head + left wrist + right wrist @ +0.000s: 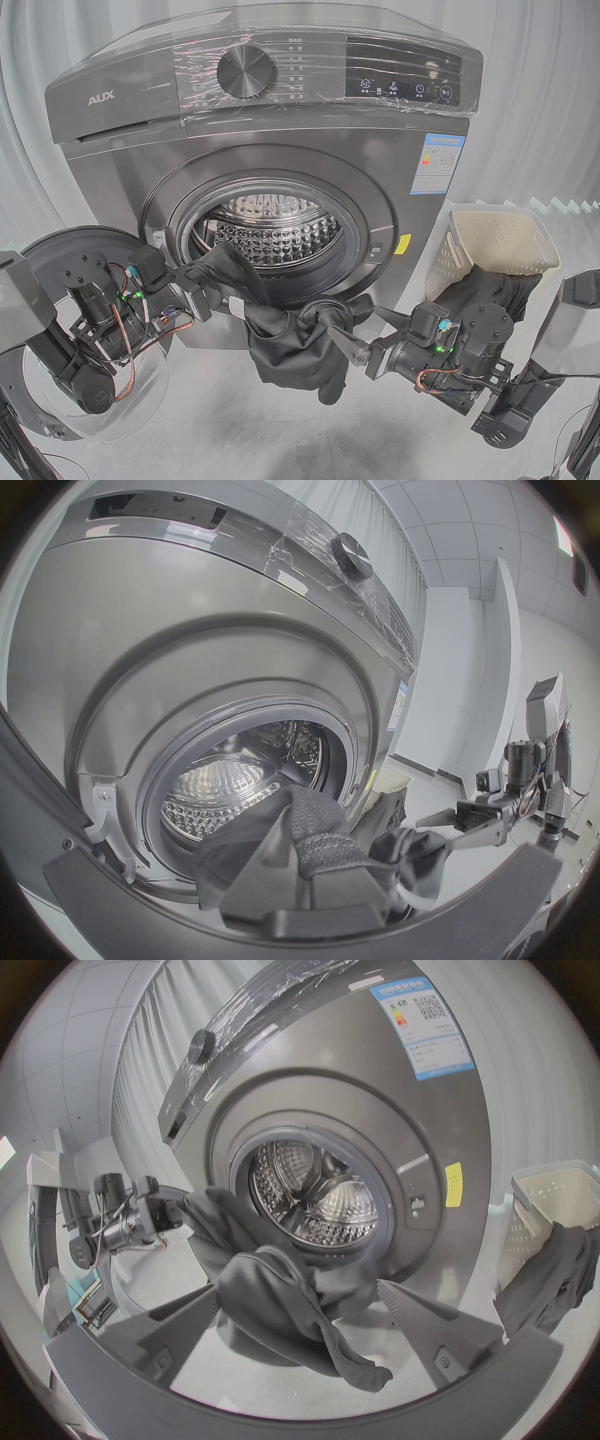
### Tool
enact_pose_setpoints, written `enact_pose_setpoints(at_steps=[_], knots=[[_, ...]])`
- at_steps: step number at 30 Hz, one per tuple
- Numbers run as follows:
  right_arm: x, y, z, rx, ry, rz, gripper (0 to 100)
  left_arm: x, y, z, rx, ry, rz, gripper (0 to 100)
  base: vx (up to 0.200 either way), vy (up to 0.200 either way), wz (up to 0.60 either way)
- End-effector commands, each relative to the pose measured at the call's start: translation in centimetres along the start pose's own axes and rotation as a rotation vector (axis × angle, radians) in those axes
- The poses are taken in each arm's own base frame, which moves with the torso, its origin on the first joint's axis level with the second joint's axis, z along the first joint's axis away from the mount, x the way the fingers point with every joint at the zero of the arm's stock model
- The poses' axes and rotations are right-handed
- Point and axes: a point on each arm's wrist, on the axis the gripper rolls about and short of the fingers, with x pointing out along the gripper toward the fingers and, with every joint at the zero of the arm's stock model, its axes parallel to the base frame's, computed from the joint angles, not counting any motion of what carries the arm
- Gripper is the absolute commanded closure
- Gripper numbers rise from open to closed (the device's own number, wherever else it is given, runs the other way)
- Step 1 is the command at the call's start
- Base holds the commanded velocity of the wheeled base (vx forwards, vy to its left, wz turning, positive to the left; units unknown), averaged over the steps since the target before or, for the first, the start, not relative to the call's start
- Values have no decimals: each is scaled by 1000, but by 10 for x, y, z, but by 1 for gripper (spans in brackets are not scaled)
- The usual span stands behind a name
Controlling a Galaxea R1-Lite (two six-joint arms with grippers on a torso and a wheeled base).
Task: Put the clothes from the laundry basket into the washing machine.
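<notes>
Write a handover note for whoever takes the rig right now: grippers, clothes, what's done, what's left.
Left gripper: shut on the dark garment at the drum mouth's lower left.
Right gripper: open, astride the garment's bunched end.
Garment: partly over the drum lip, mostly hanging down the washing machine's front.
Second garment: draped over the laundry basket's edge.
Done: door open, first garment at the mouth.
Left: push it fully in, then load the second.

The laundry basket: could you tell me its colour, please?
The laundry basket is cream, clearest in the head view.
</notes>
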Motion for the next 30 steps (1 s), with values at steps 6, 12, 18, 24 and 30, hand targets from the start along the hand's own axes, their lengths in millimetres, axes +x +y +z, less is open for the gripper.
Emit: enact_pose_setpoints(at_steps=[6, 12, 18, 24, 30], knots=[[-30, -7, -44, -20, 237, -8, 0, 3, -5, 0, -2, -4, -10, 100, 0, 0, 0], [-39, -1, -66, -32, 344, 30, 0, 4, -6, -2, -2, 0, -12, 100, 0, 0, 0], [-7, 6, -65, -26, 267, 59, 0, 4, -6, -1, -2, -1, -14, 100, 0, 0, 0], [20, 20, -64, -22, 201, 144, 0, 5, -7, 0, -2, -7, -16, 100, 0, 0, 0], [37, 37, -59, -22, 143, 231, 0, 7, -10, -1, -4, -7, -27, 100, 0, 0, 0]])
